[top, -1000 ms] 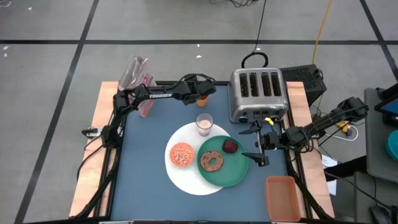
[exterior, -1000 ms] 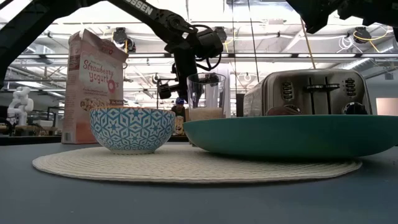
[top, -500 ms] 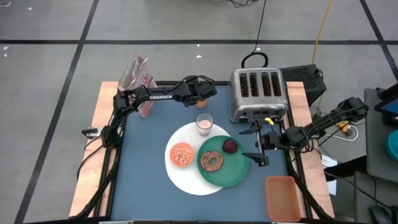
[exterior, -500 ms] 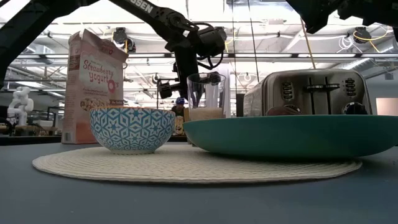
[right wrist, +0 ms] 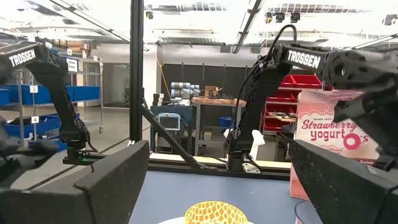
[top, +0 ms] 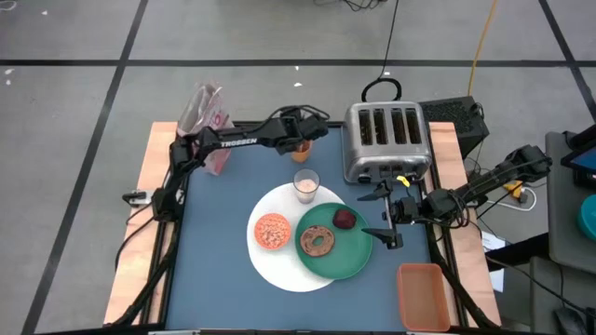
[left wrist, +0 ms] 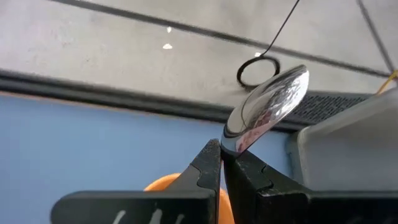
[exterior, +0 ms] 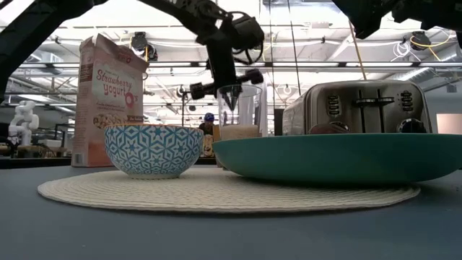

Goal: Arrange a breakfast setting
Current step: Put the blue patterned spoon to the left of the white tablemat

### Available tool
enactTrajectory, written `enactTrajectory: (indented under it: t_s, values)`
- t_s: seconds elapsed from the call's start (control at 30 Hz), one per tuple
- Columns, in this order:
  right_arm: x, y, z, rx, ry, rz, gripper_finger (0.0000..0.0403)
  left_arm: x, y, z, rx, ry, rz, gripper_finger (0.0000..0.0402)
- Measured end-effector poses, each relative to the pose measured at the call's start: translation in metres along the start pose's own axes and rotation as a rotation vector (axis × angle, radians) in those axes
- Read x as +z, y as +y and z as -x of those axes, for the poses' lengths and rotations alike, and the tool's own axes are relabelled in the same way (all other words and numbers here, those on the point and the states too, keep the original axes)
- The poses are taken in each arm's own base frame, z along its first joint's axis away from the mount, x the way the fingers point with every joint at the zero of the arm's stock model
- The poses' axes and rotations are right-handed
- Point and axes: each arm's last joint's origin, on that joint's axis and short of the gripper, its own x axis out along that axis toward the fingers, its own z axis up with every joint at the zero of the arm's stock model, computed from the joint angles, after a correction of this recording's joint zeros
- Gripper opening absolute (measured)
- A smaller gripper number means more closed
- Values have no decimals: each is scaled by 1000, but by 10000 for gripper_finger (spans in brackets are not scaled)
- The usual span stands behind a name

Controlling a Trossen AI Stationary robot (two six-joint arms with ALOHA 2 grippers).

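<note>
My left gripper [top: 314, 129] hovers at the table's far side, over the orange cup [top: 300, 146], shut on a spoon whose silver bowl [left wrist: 273, 99] sticks out past the fingers; its handle is hidden. The milk glass [top: 306, 184] stands on the far edge of the large white plate [top: 270, 267], which carries the cereal bowl [top: 272, 231] and the green plate [top: 352, 261] with the brown bagel [top: 318, 241] and dark red fruit [top: 345, 219]. My right gripper [top: 384, 215] is open and empty just right of the green plate. My left gripper pinches the spoon's neck [left wrist: 231, 142], right below the bowl, between its two fingertips [left wrist: 211, 158]. The spoon's bowl points away from the gripper toward the table's far edge and is lifted clear above the orange cup [left wrist: 163, 184]. The gripper hides the handle.
The silver toaster [top: 386, 140] stands at the far right, close to my left gripper. The pink cereal box [top: 207, 121] stands at the far left corner. An orange tray [top: 422, 296] lies at the near right corner. Bare blue table lies left of the white plate.
My left gripper has risen above the orange cup and tipped, taking the spoon up with it; it stays shut. The cup has stayed where it was.
</note>
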Motion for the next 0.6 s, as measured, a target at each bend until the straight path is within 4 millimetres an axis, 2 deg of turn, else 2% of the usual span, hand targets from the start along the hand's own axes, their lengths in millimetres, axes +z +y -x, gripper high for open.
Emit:
enactTrajectory:
  t_s: [0.3,0.6]
  values:
    - [0,0,0,0,0,0,384,19,-12,27,-10,-15,-75,19]
    - [0,0,0,0,0,0,384,36,-21,45,-53,-18,-150,19]
